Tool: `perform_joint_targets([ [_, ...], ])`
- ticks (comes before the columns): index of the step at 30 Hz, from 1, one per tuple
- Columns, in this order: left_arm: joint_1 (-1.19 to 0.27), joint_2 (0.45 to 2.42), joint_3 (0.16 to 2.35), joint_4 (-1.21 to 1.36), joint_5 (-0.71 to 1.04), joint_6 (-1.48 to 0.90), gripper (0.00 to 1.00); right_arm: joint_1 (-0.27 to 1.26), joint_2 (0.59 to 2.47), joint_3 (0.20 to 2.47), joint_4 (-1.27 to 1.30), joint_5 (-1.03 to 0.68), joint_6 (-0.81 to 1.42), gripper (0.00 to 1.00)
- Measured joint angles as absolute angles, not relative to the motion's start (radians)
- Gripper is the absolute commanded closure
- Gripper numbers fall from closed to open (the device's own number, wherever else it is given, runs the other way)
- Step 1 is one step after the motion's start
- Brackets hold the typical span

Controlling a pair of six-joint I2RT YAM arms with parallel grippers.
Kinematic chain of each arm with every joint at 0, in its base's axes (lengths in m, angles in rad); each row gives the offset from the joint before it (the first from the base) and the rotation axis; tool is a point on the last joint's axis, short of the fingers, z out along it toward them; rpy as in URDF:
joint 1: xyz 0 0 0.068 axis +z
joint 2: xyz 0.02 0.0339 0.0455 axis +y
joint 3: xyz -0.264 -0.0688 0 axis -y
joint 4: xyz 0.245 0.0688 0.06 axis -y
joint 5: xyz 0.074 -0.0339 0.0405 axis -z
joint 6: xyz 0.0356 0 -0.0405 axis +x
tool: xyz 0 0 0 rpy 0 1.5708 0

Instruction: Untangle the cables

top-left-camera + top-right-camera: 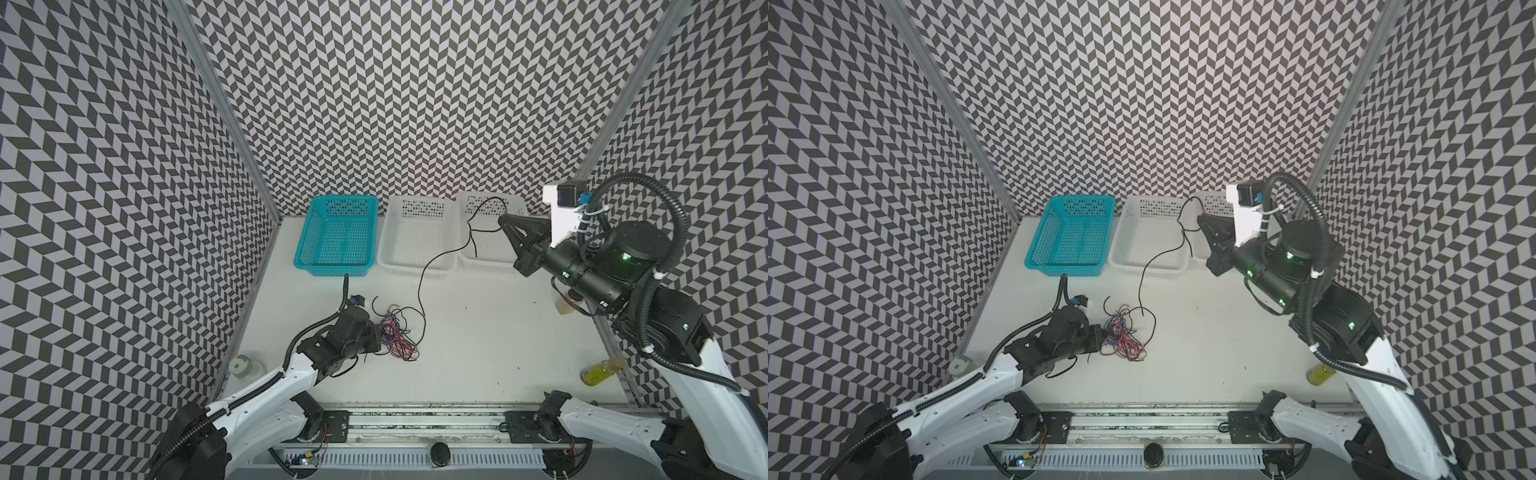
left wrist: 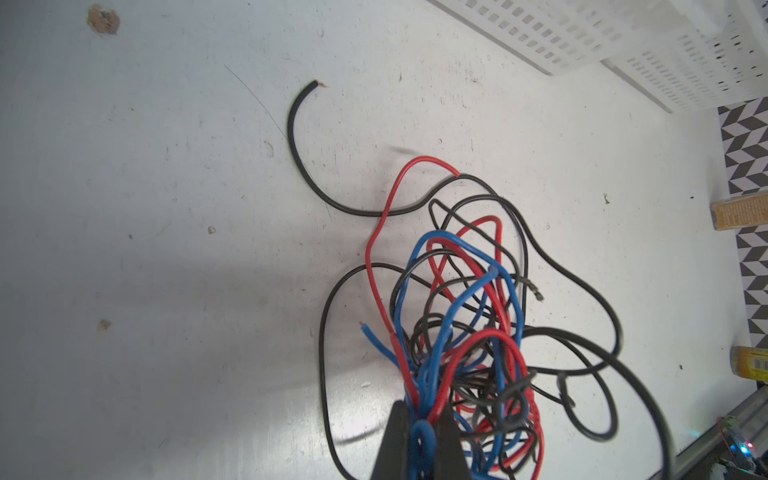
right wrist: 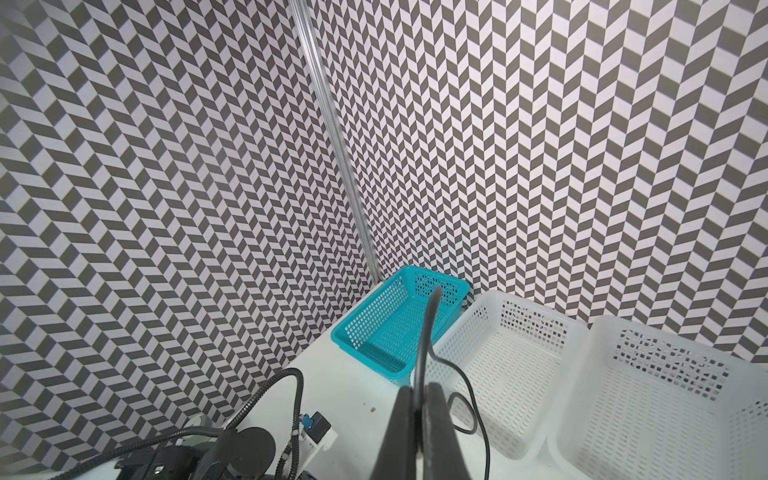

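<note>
Red, blue and black strands make up the tangle of thin flexible cables (image 1: 397,338), which lies heaped on the white surface (image 1: 498,353) toward its left side, in front of the teal perforated plastic basket (image 1: 305,249). The left hand (image 2: 422,415) sits low at the heap's edge, its dark fingers (image 2: 392,444) clamped on a bunch of blue and red loops, so it appears to anchor the knot. The right hand (image 1: 503,220) is raised over the right white perforated plastic basket (image 1: 486,266), pinched shut on a long black cable (image 1: 420,286). The right wrist view shows the wire running up between its closed fingers. From that grip the long black cable loops above the right basket, drops past the front corner of the middle white perforated plastic basket (image 1: 415,269), crosses the surface and curls in beside the tangle. Whether its lower end is free of the knot cannot be told from these views. The task looks to be in its early part. One cable is drawn most of the way out, and nothing lies in the teal basket or on the visible floors of the two white ones. The rest of the red, blue and black cables remain interlaced under the left hand, and each is left to be pulled clear.
</note>
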State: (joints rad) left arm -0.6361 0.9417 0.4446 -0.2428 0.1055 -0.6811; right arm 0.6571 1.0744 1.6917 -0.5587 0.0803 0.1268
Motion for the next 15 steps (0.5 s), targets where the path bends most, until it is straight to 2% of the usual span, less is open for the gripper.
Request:
perform_joint_targets([
  [6,-0.636,0.902,0.421,-0.216,0.113,-0.673,1.0,0.642,1.214,1.855,-0.613,0.104,0.085,1.0],
  [15,-0.636,0.837,0.383,-0.15,0.147,-0.666,1.0,0.518,1.419,2.035,-0.635,0.102,0.075,1.0],
])
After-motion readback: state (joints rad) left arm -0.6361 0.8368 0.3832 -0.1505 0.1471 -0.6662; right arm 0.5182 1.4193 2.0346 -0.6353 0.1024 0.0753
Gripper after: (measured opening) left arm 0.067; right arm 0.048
